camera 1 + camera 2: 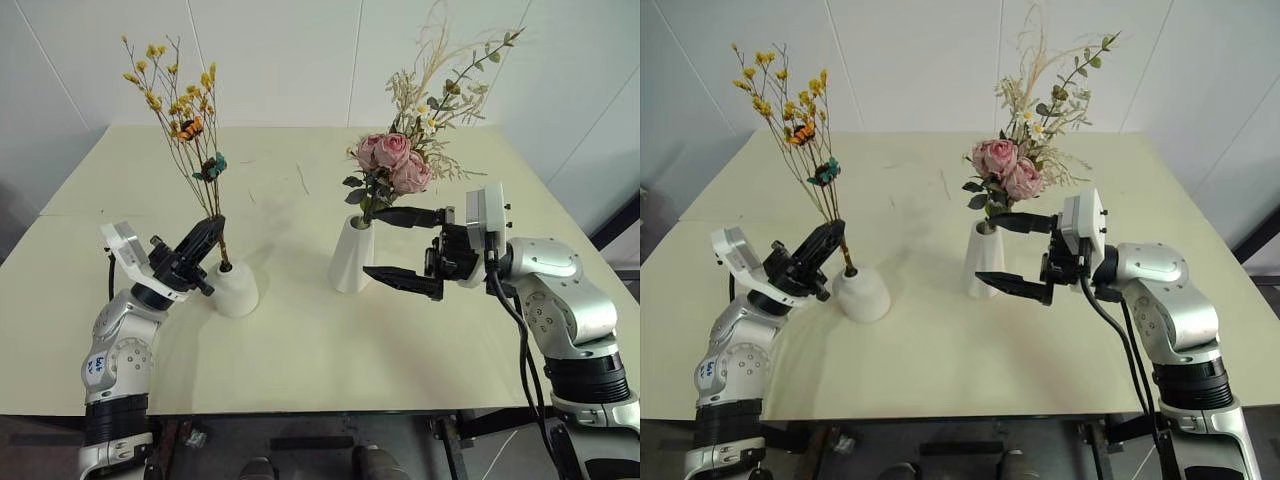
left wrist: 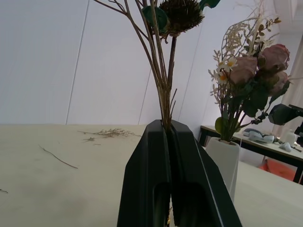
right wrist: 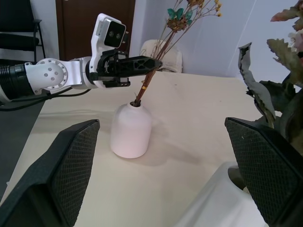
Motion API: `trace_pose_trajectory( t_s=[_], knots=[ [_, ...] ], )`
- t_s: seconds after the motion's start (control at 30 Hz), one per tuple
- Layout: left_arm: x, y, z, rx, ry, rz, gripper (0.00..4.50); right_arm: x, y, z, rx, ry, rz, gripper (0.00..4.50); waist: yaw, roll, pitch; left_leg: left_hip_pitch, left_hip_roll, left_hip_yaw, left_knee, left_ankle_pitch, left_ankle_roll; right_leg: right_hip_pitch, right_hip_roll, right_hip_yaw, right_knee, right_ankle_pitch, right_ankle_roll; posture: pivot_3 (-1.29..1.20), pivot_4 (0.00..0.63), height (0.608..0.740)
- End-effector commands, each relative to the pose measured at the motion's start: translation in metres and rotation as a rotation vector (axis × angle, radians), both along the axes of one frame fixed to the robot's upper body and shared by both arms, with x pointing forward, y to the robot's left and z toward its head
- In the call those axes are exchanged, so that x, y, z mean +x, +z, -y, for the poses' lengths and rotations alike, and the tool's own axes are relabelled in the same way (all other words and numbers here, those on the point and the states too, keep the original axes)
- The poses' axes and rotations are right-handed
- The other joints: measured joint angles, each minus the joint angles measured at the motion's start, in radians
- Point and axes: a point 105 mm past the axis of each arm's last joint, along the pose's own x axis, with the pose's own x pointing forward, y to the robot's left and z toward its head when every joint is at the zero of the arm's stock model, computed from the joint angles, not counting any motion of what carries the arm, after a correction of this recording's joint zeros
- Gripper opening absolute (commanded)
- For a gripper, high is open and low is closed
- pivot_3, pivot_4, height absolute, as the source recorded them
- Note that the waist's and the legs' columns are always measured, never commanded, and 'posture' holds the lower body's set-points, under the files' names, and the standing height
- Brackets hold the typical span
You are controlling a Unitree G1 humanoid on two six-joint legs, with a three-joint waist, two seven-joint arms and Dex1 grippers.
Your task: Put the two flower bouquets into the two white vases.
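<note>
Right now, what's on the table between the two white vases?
Bare tabletop lies between the short vase and the tall vase in the left eye view; loose twigs lie farther back.

A wide bare strip of table (image 1: 300, 340) lies between the short vase (image 1: 234, 288) at lower left and the tall vase (image 1: 352, 255) at centre, perhaps with loose twigs (image 1: 302, 180) behind.

yellow sprig (image 1: 180, 110) stands w/ stems in squat white vase (image 1: 235, 290), table's 9 o'clock side. rose bunch (image 1: 400, 160) upright in tall faceted vase (image 1: 352, 255) near centre, toward 3 o'clock.
</note>
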Motion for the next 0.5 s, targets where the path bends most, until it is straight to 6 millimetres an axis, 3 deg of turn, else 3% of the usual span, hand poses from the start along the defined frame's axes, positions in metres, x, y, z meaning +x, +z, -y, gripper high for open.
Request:
trace_pose_trajectory(
  t_s=[0.03,0.5],
  knots=[
    [-0.006,0.003,0.003,0.036,0.017,0.051,0.07,-0.007,0.010,-0.002,0.023,0.008,0.056,4.50,0.001,0.000,0.000,0.000,0.000,0.000,0.000,0.000,0.000,0.000,0.000,0.000,0.000,0.000,0.000,0.00,0.150,0.740],
    [-0.002,-0.013,0.005,0.066,0.111,0.080,0.07,-0.006,0.011,-0.006,0.050,0.000,0.056,4.50,0.002,0.000,0.000,0.000,0.000,0.000,-0.001,0.000,0.000,0.000,0.000,0.000,-0.001,0.000,0.000,0.00,0.150,0.740]
  ],
)
